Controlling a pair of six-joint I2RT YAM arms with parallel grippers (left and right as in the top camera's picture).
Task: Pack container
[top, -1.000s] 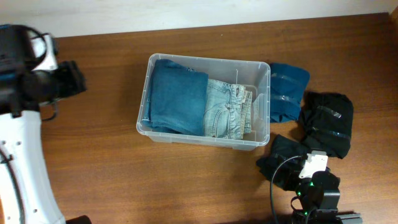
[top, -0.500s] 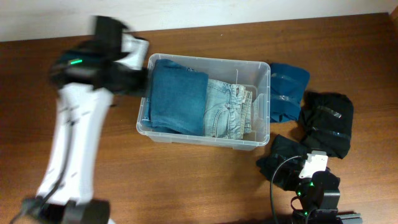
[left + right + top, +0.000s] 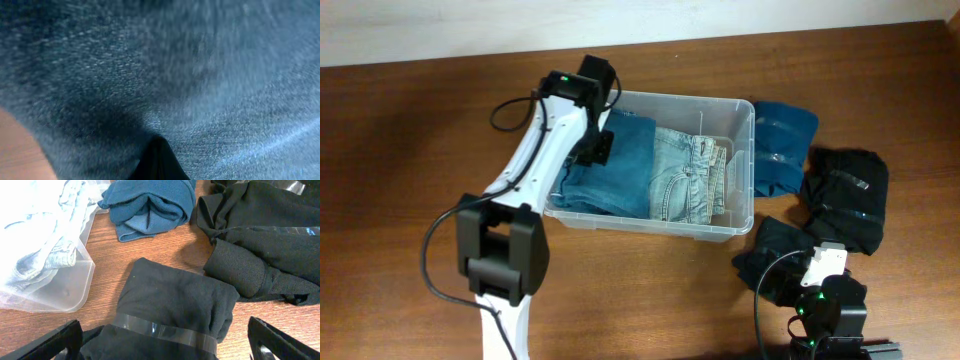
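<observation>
A: Where does the container (image 3: pixel 650 226) sit?

B: Toward the far edge of the tabletop (image 3: pixel 440 120), about midway along it, with its long axis running left to right. Dark jeans (image 3: pixel 625 170) fill its left half and pale jeans (image 3: pixel 685 178) lie beside them. We see only a narrow strip free at its right end.

A: And our left arm (image 3: pixel 542 150)?

B: It reaches over the container's left end, with the left jaws down against the dark jeans. The wrist view shows mostly denim, but we can tell that those jaws are closed.

A: What does the coming move turn on?

B: Which side the loose clothes lie on. The teal bundle (image 3: pixel 782 145), the black heap (image 3: pixel 845 200) and the banded black bundle (image 3: pixel 170 305) all lie off the container's right end, toward the right edge. Our right arm (image 3: pixel 830 310), at the near right corner, is much nearer. The left arm is well apart, with the container between.

A: And the right jaws?

B: Spread wide and empty, just over the banded black bundle. It appears to run lengthwise away from them, and its clear band (image 3: pixel 165 332) crosses the gap. We judge a straight descent could take it. From there the container lies to the left, farther from the near edge.
</observation>
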